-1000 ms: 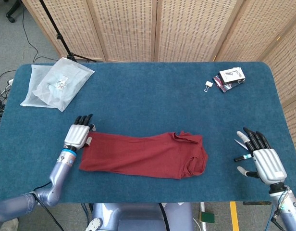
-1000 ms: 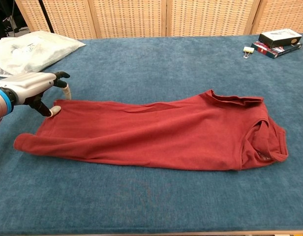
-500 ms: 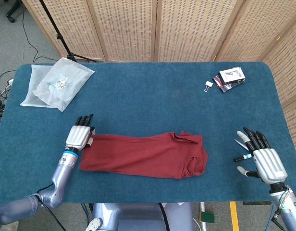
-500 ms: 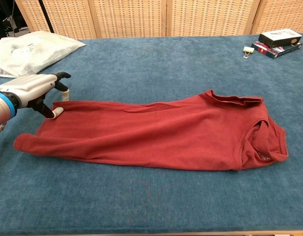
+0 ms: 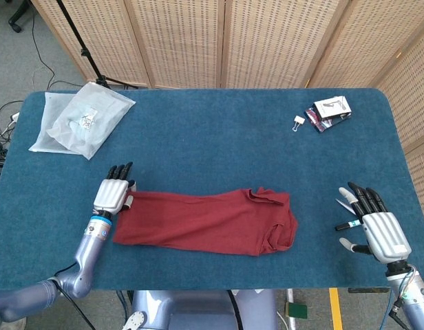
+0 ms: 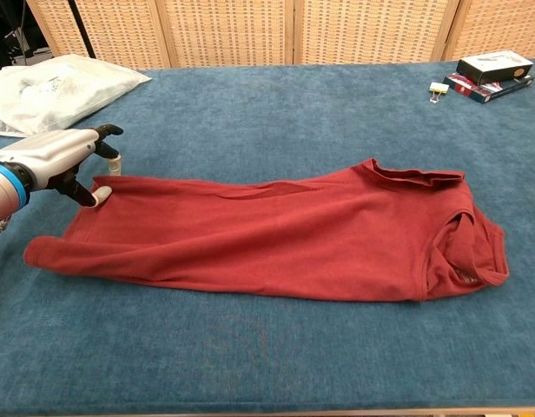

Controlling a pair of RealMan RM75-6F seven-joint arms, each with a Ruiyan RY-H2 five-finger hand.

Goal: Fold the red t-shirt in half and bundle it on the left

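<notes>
Barely anything has shifted since a second ago: your left hand [image 6: 55, 161] has drawn back a touch toward the shirt's left end and now sits just beside its upper left corner, fingers closing to pinch the cloth's edge. Your red t-shirt [image 5: 208, 221] lies folded into a long strip across the middle front of the blue bench [image 5: 219, 137], collar end to the right. Your right hand [image 5: 372, 225] rests well apart at the bench's right front, fingers spread and empty.
</notes>
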